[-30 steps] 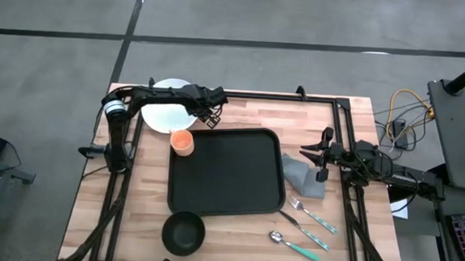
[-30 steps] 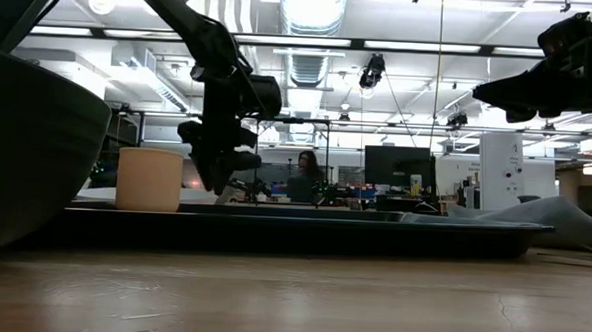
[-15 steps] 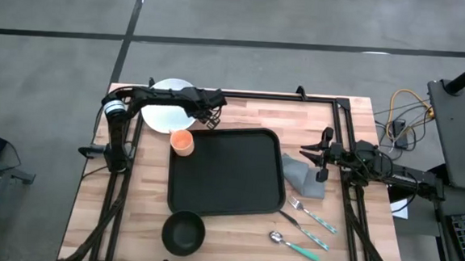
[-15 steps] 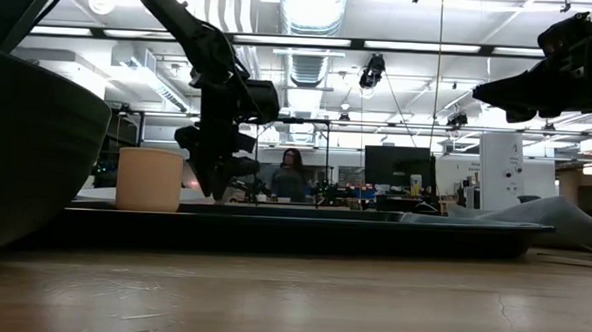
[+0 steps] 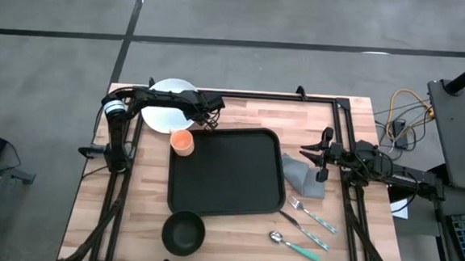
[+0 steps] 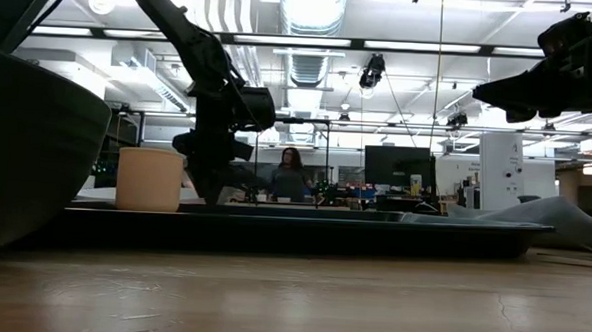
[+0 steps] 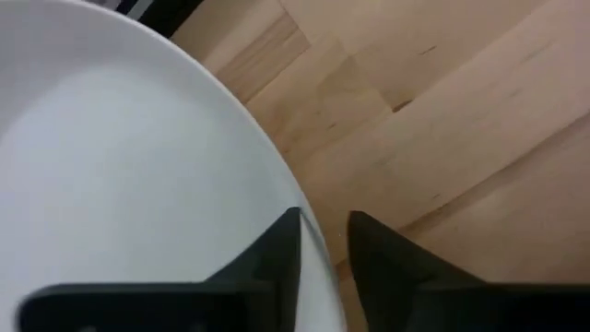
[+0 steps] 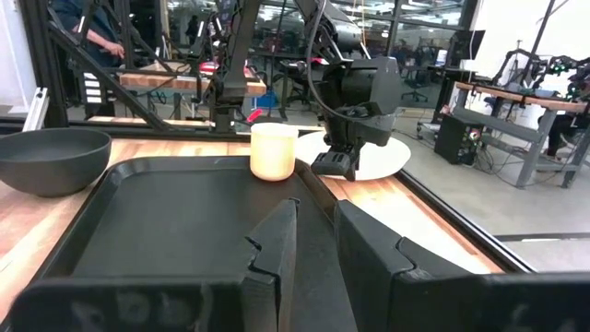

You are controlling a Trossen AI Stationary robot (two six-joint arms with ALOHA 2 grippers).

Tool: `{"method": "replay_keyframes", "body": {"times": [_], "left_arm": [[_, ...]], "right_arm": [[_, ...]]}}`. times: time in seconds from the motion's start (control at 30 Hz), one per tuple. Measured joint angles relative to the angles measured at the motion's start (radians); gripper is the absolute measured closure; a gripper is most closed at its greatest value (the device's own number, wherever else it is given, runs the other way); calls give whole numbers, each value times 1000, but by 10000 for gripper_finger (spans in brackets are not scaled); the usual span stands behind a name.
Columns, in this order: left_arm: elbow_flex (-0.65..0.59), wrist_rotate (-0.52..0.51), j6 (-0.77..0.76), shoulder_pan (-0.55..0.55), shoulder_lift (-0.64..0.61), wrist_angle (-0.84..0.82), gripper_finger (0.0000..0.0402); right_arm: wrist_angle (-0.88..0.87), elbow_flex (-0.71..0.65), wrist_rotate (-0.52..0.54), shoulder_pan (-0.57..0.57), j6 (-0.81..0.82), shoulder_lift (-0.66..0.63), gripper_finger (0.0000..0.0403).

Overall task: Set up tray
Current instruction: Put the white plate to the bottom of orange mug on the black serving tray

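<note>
The white round plate lies flat at the table's far left corner. My left gripper stands at the plate's right rim, open by a narrow gap, one finger over the plate and one over the bare wood. It also shows in the high view. The large black tray lies at the table's middle, with an orange cup upright on its far left corner. My right gripper hangs still above the table's right side, fingers a little apart. My left gripper has the plate's right rim in the gap between its two fingers, coming from above at a slant. I cannot tell whether either finger touches the rim. The plate lies flat on the table.
A dark bowl sits on the table near the tray's near left corner. A grey napkin, a fork and a spoon lie right of the tray. Black frame rails run along the table's far and side edges.
My left gripper has sunk lower. The plate, the cup and the tray have stayed where they were.
</note>
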Motion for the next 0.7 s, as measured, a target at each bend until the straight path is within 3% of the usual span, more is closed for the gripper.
{"method": "replay_keyframes", "body": {"times": [0.07,0.17,0.7], "left_arm": [[0,-1,18,0,0,0,381],[1,-2,37,0,0,4,395],[94,-55,124,-122,0,-14,401]], "right_arm": [[0,0,0,0,1,0,335],[0,0,0,0,0,0,335],[0,0,0,0,1,0,335]]}}
